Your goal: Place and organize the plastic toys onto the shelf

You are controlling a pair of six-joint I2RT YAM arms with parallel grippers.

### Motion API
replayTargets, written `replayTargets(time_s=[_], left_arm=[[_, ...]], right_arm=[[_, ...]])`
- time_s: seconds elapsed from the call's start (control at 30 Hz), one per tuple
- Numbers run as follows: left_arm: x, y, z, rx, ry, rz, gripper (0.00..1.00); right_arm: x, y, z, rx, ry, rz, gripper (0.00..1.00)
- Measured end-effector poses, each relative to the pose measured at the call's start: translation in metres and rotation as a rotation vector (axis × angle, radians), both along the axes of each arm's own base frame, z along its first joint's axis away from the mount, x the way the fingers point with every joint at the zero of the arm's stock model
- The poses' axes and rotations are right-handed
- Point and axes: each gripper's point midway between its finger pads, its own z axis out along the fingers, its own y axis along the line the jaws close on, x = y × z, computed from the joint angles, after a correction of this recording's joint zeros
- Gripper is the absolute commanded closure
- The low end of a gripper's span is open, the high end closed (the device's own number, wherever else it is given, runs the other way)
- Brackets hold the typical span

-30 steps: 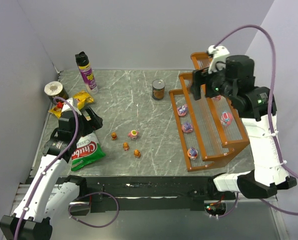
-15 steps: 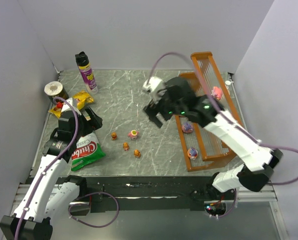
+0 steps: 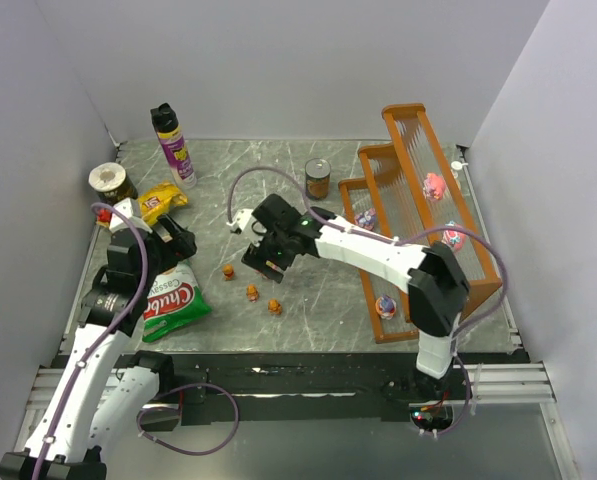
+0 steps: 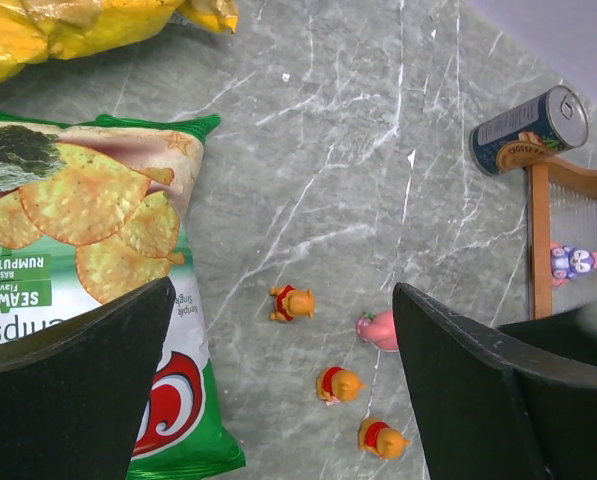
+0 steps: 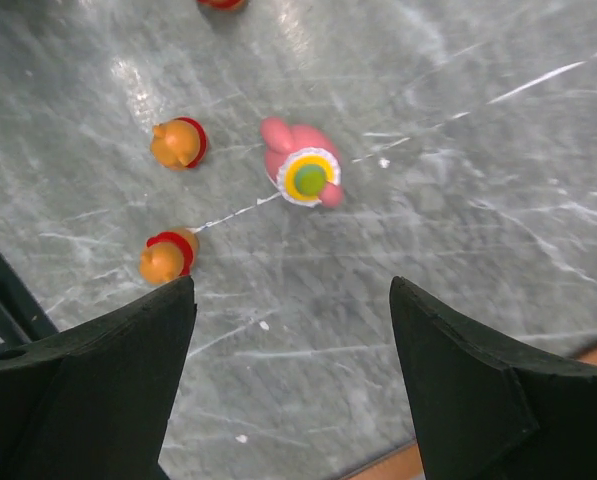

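The right claw (image 3: 268,258) hangs over the middle of the grey marbled tabletop (image 3: 278,190), fingers spread wide with nothing between them. In its wrist view the small pink plastic figurine with a green-and-yellow round cap (image 5: 303,172) lies toward 12 o'clock of the gap, so I judge it my next pick. The tiny orange figurines with red collars (image 5: 178,142) sit near it at 9 o'clock, close enough to get nudged. The orange-brown three-tiered stepped shelf (image 3: 393,330) stands at 3 o'clock, with pink and purple toys (image 3: 434,185) spaced apart along its tiers, presumably for neat rows. The left claw (image 3: 175,240) is wide open and empty at 9 o'clock, beside the green crisp bag (image 3: 173,300); I reckon it is parked clear of the right arm's reach.
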Motion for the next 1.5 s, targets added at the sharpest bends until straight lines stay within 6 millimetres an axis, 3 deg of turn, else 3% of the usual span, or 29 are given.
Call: replayTargets(time_s=[0.1,0.27,0.57,0.83,1.03,1.13,1.17,1.27,1.5], left_arm=[[0.0,0.0,0.0,0.001,-0.001,0.002,0.04],[0.003,-0.001,-0.007,0.005,0.028,-0.003,0.04],[0.004,-0.002,-0.011,0.006,0.045,-0.008,0.04],[0.004,-0.002,-0.012,0.006,0.046,-0.008,0.04],[0.005,-0.002,-0.013,0.006,0.051,-0.01,0.04],[0.005,-0.003,-0.013,0.005,0.052,-0.012,0.04],[0.005,-0.003,-0.013,0.005,0.052,-0.013,0.04],[0.005,-0.003,-0.013,0.003,0.053,-0.014,0.04],[0.005,-0.004,-0.013,0.001,0.053,-0.017,0.04]], right_arm=[[-0.002,0.004,-0.027,-0.047,0.034,0.018,0.18],[0.002,0.008,-0.05,-0.084,0.038,0.043,0.2],[0.018,0.027,-0.055,-0.037,-0.055,0.12,0.24],[0.022,0.036,-0.074,-0.032,-0.064,0.156,0.31],[0.022,0.034,-0.082,-0.042,-0.046,0.15,0.44],[0.024,0.033,-0.084,-0.04,-0.039,0.137,0.63],[0.024,0.032,-0.084,-0.036,-0.035,0.128,0.79],[0.028,0.031,-0.083,-0.025,-0.025,0.095,0.94],[0.035,0.025,-0.082,-0.038,0.018,-0.069,0.95]])
